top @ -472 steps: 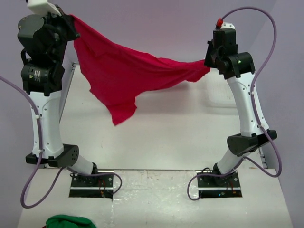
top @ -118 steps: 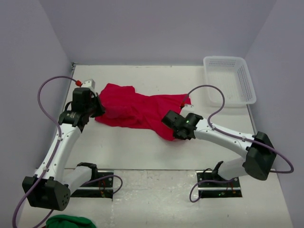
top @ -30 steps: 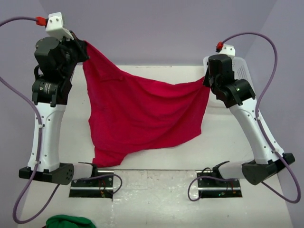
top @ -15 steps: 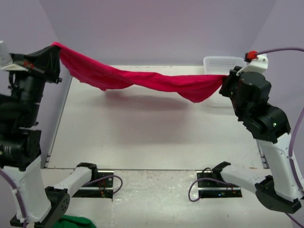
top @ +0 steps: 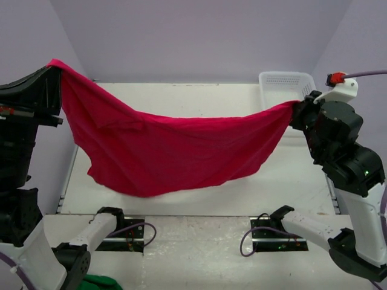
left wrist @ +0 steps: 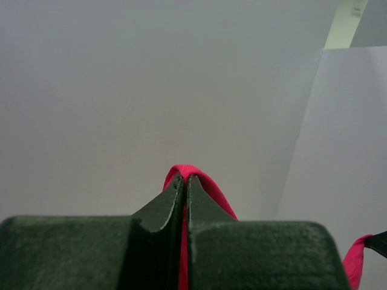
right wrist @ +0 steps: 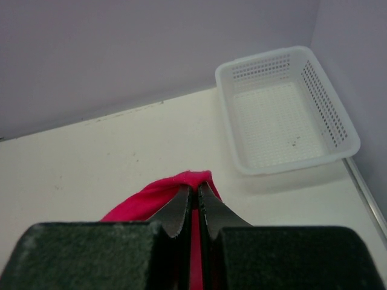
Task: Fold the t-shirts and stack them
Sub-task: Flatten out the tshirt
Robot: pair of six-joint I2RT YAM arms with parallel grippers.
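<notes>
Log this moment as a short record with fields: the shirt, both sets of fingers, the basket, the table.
t-shirt: red, unfolded, strung between the two arms, sagging in the middle
left fingers: shut on one edge of the t-shirt, raised at the left
right fingers: shut on the opposite edge, raised at the right
basket: white mesh, empty, at the table's far right corner
table: white; whether the t-shirt's lowest edge touches it cannot be told
folding: not yet begun

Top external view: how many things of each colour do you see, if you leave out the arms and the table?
Red: 1, the t-shirt
White: 1, the mesh basket
Green: 1, a cloth-like thing at the near edge
Total: 3
</notes>
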